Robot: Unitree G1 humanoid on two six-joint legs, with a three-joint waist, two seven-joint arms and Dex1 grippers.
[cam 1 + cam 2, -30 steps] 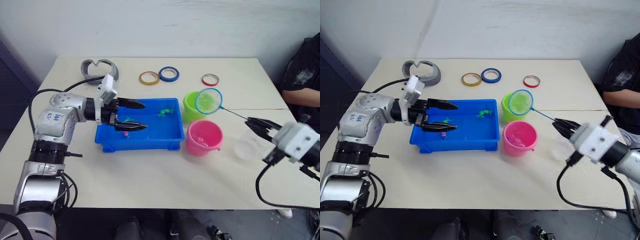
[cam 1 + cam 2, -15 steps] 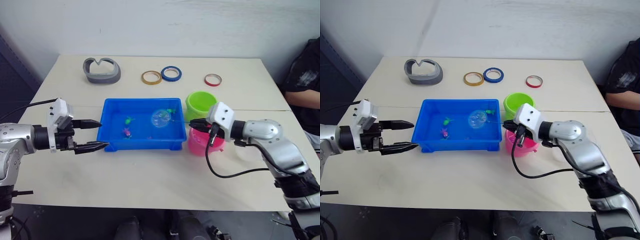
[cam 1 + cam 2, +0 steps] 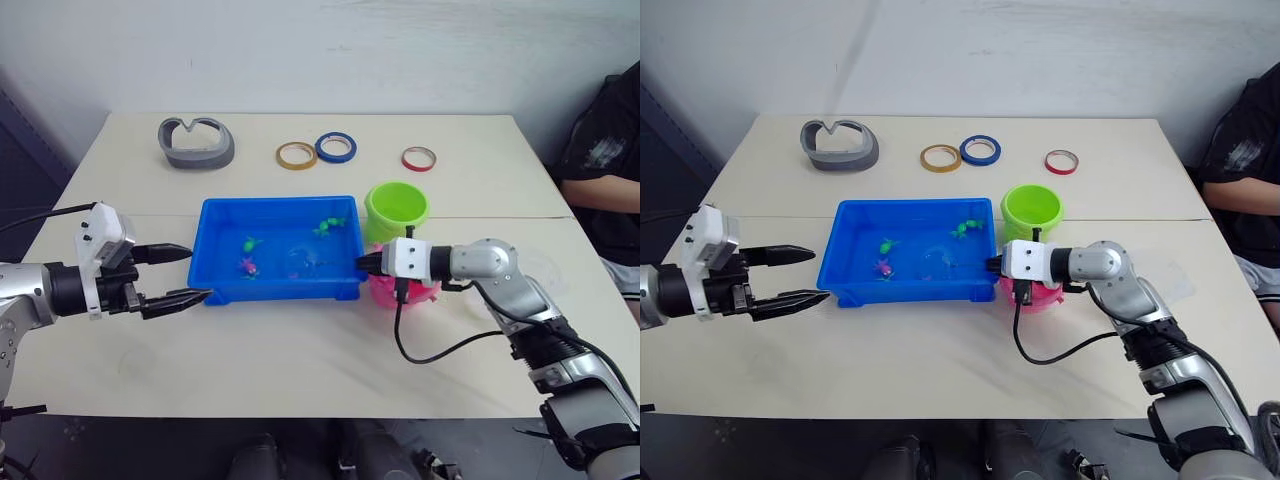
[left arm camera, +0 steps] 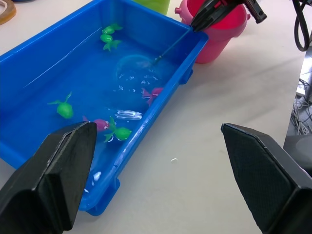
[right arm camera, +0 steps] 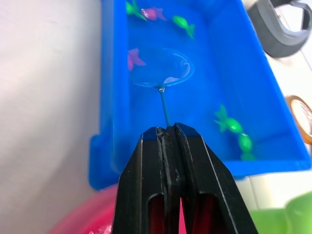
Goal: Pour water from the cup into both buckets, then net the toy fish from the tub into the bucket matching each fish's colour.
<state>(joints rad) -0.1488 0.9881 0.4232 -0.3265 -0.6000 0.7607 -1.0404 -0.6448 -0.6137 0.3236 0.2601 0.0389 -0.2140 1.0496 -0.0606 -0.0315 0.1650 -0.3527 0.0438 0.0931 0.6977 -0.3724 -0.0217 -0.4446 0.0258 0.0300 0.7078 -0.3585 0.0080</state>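
The blue tub [image 3: 280, 291] holds water and several toy fish, among them a green one [image 3: 328, 222] and a pink one [image 3: 246, 265]. The net's hoop [image 3: 303, 262] lies in the water near a pink fish [image 5: 133, 58]. My right gripper [image 3: 362, 264] is at the tub's right end, shut on the net's wire handle [image 5: 165, 109]. It hides most of the pink bucket [image 3: 418, 294]. The lime green bucket [image 3: 396, 208] stands behind it. My left gripper [image 3: 185, 272] is open, just left of the tub. The clear cup [image 3: 1178, 283] shows faintly behind my right forearm.
Yellow [image 3: 297, 155], blue [image 3: 336, 147] and red [image 3: 418, 158] tape rings lie along the table's far side. A grey curved object [image 3: 196, 141] sits at the far left. A person in dark clothes [image 3: 605, 150] sits at the right edge.
The net swung from above the green bucket down into the tub's water, with my right gripper following to the tub's right end. My left gripper drew back out of the tub to its left.
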